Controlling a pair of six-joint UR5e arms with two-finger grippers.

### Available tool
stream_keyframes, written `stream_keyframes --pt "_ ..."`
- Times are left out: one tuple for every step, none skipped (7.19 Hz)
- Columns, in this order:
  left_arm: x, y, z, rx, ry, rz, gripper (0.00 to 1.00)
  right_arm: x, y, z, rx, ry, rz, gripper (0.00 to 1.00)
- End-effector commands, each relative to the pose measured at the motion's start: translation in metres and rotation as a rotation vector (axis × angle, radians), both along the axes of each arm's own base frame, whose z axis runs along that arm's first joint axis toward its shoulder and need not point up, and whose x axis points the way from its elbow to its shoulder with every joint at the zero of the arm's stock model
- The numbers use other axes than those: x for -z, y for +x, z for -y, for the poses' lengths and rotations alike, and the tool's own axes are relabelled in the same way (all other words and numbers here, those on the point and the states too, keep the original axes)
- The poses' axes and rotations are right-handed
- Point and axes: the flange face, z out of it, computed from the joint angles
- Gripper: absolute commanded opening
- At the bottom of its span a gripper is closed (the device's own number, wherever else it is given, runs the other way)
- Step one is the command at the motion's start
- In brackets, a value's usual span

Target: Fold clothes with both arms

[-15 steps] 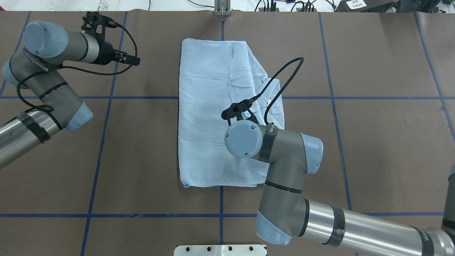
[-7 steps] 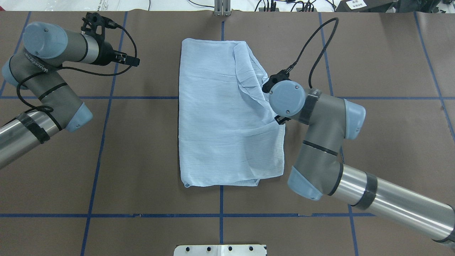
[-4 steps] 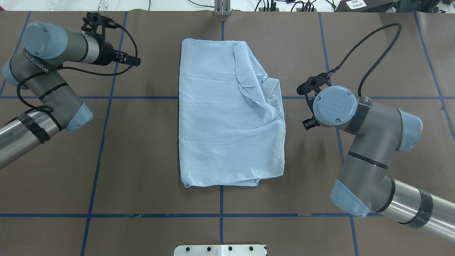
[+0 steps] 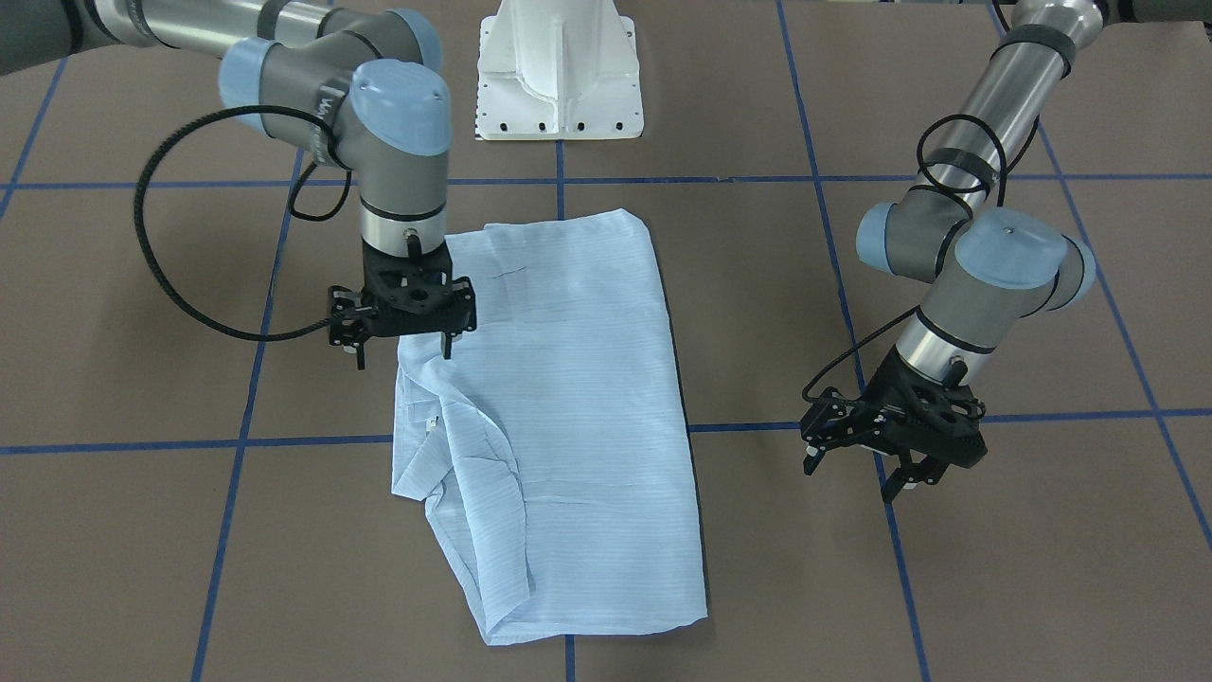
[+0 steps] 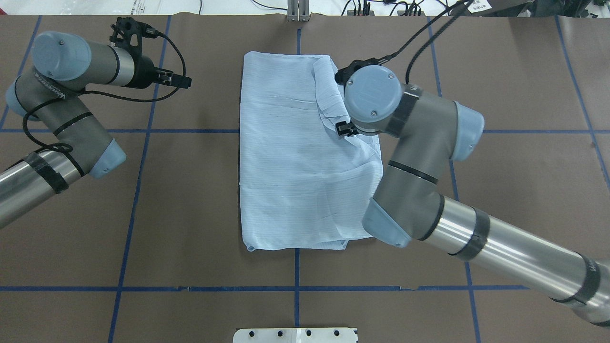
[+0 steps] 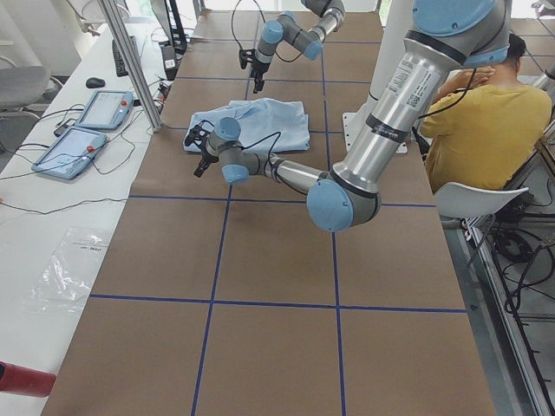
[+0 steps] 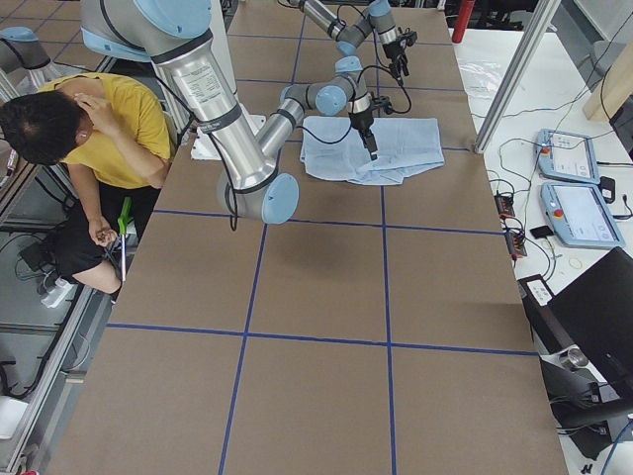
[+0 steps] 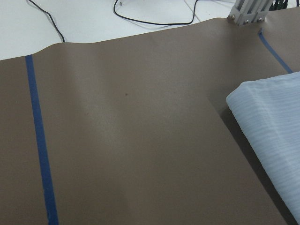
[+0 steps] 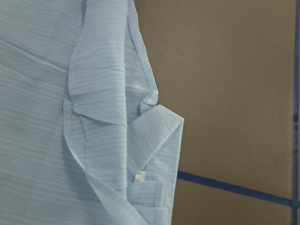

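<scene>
1 shirt, buttons hidden. My 2 pincers both gape empty: right pincer over its edge, left pincer over table.

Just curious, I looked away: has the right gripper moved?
Yes. The right gripper swung from near the blue tape line leftward in the overhead view, over the shirt.

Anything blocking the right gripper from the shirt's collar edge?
Nothing visible. The right gripper hangs open just above the shirt, at its rumpled collar side, only air between them. The left gripper is off over the table, well clear.
</scene>
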Motion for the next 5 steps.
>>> stream_keyframes --pt "-0.001 0.001 0.000 -0.001 -0.003 0.000 1.00 0.044 -0.060 0.040 0.004 -0.021 -0.045 0.95" --pt "-0.003 0.001 -0.001 -0.001 -0.005 0.001 1.00 0.049 -0.092 0.053 0.029 -0.032 -0.095 0.94" --pt "-0.009 0.000 -0.003 -0.015 -0.016 0.002 1.00 0.037 -0.099 0.051 0.130 0.047 -0.174 0.91" --pt "-0.017 -0.001 -0.006 -0.018 -0.028 0.006 1.00 0.029 -0.103 0.048 0.193 0.079 -0.210 0.84" --pt "-0.018 -0.001 -0.006 -0.001 -0.063 -0.013 1.00 0.021 -0.112 0.037 0.264 0.105 -0.238 0.74"
